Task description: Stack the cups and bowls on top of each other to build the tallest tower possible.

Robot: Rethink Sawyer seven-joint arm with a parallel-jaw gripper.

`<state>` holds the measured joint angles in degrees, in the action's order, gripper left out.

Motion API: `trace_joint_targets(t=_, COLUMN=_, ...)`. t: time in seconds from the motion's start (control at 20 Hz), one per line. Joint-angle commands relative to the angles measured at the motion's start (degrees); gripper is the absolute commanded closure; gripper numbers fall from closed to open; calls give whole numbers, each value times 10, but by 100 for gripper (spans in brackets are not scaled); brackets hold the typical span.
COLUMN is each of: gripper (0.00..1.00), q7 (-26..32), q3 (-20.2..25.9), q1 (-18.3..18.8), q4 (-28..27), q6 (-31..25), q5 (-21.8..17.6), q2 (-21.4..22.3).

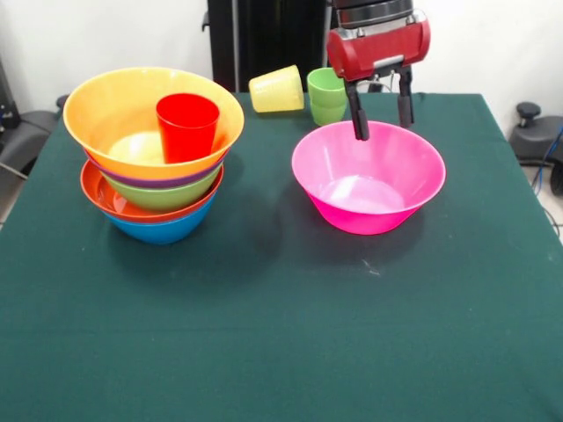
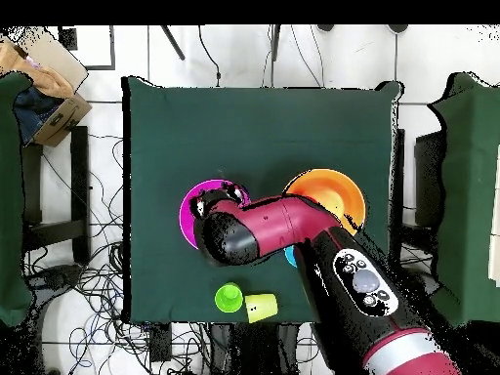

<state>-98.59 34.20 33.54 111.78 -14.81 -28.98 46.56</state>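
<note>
From the front, the gripper (image 1: 381, 116) is hanging with its jaws apart over the far rim of the pink bowl (image 1: 369, 187). The bowl looks light, stiff and slippery, so I judge its thin rim the best hold. The tower (image 1: 154, 149), holding the red cup (image 1: 187, 127), is standing well apart from that bowl, with open cloth between.

From overhead, the arm (image 2: 293, 232) is covering most of the pink bowl (image 2: 193, 202); the table (image 2: 259, 127) beyond it is leaving room.

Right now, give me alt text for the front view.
A red gripper hangs open over the far rim of a pink bowl on a green table. To its left stands a tower of nested bowls with a red cup inside; a yellow cup lies tipped beside an upright green cup behind.
</note>
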Motion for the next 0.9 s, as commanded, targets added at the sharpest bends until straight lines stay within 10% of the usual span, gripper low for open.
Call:
trace_joint_targets(t=0.05, gripper=0, q7=0, q3=0, q1=-24, q4=27, q6=-4, q5=-49, q2=-17)
trace_joint_targets(t=0.9, gripper=0, q7=-18, q3=-37, q1=-61, q4=26, q6=32, q5=-70, q2=-31)
